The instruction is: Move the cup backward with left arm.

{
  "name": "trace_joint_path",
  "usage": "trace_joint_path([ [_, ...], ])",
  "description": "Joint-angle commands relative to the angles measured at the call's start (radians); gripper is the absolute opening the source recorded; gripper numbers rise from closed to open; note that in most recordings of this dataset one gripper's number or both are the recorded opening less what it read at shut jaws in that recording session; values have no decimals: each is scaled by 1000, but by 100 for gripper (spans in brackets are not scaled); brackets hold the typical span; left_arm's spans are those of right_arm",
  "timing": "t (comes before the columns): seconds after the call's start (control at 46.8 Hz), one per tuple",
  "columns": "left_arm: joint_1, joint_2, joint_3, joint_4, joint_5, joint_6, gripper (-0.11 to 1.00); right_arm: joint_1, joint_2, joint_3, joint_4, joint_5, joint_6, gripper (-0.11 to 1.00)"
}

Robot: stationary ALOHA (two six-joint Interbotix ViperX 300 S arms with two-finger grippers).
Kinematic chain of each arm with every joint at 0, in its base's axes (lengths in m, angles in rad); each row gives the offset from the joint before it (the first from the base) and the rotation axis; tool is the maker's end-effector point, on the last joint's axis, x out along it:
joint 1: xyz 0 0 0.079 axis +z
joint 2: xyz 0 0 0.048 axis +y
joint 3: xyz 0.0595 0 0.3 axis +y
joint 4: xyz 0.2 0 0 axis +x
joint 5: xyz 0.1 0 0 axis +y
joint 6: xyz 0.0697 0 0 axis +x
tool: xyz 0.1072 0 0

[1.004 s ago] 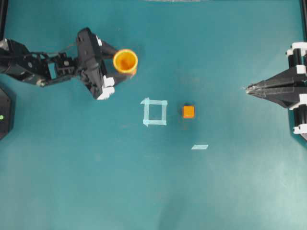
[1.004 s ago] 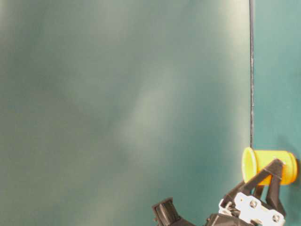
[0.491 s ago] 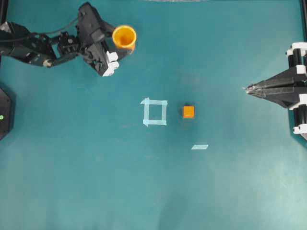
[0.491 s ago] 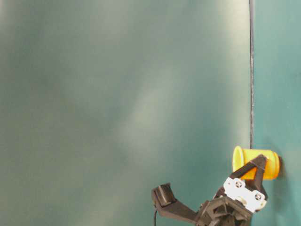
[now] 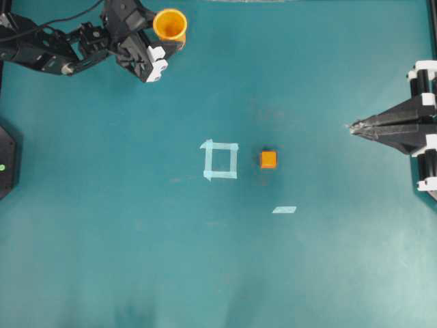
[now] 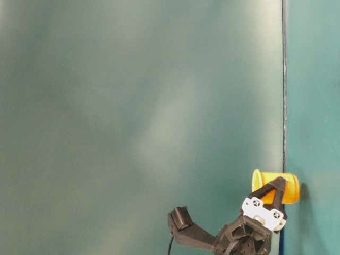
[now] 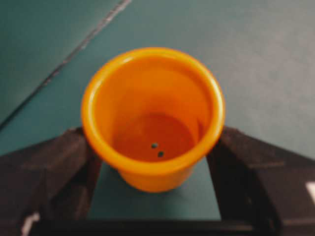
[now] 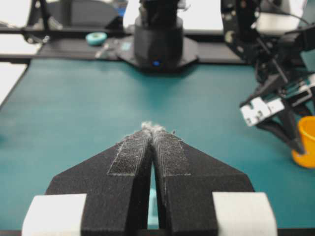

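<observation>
1. The cup [image 5: 170, 25] is near the desk's [image 5: 205, 260] back-left corner, clamped upright by the left gripper [image 5: 164, 42].
2. Set it down gently before letting go (the edge is close).
3. Right gripper [image 5: 353, 127]: closed, empty.

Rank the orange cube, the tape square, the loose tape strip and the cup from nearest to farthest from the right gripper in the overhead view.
From the right gripper, at the right edge:
1. Orange cube, just left of centre-right.
2. Loose tape strip, below the cube; close to the cube's distance, but slightly farther.
3. Tape square, left of the cube.
4. Cup, top left, between the left gripper's fingers.
</observation>
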Motion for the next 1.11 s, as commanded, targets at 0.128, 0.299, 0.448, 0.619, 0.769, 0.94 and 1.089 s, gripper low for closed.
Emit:
trace_joint_path([
  [0.128, 23, -8, -43, 8, 18, 6, 64, 0, 6, -31, -2, -3, 2, 0],
  [0.299, 25, -3, -51, 8, 26, 23, 64, 0, 6, -31, -2, -3, 2, 0],
  [0.448, 29, -3, -51, 8, 29, 26, 64, 0, 6, -31, -2, -3, 2, 0],
  [0.619, 32, -3, -51, 8, 29, 26, 64, 0, 6, -31, -2, -3, 2, 0],
  [0.769, 32, -3, -52, 8, 29, 26, 64, 0, 6, -28, -2, -3, 0, 0],
  [0.94, 34, -3, -51, 8, 29, 26, 64, 0, 6, -31, -3, -3, -2, 0],
  [1.089, 34, -3, -48, 8, 29, 26, 64, 0, 6, -31, -3, -5, -2, 0],
])
